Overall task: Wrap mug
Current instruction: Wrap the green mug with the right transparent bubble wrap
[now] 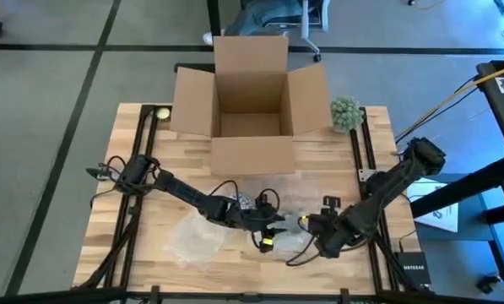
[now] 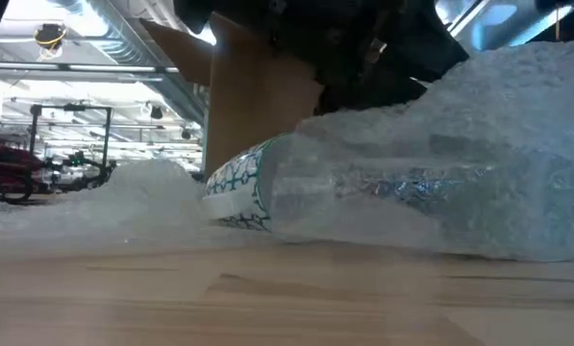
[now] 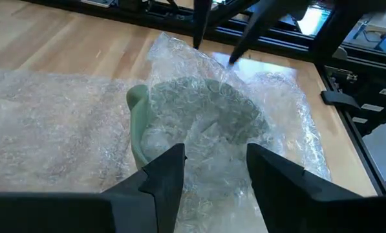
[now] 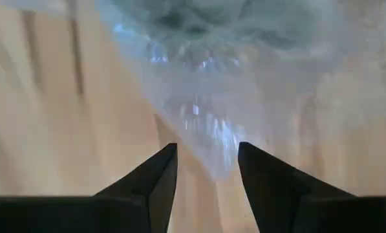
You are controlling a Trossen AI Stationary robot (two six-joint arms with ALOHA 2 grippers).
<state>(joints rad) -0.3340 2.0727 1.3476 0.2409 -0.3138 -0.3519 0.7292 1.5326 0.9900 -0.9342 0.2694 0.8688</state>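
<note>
Your left gripper (image 3: 212, 178) and right gripper (image 4: 205, 169) had jaws apart over the patterned white mug (image 2: 238, 187), lying in clear bubble wrap (image 3: 63, 123).

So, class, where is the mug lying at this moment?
In the high view, the mug lies on its side under bubble wrap near the table's front middle, between the left hand and right hand, in front of the cardboard box.
</note>
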